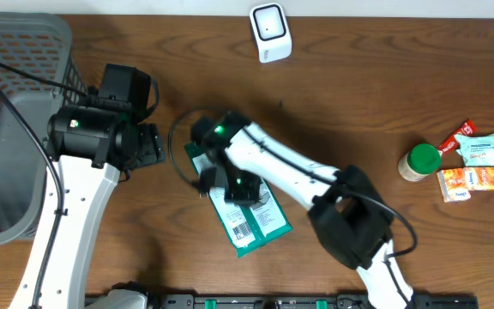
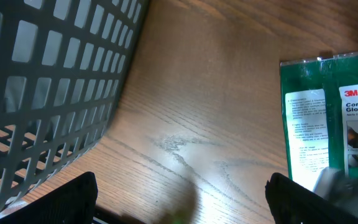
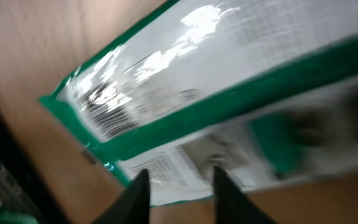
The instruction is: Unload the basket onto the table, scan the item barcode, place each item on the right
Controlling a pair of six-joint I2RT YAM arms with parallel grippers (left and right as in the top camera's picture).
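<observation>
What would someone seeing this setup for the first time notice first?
The green glove package lying mid-table stands out most, with the right gripper poised right over it. Next come the big grey basket at the left edge and the small white scanner at the far edge.

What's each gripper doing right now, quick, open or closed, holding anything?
Left gripper: jaws wide open, empty.
Right gripper: jaws partly open at the glove packet, not clamped on it.
</observation>
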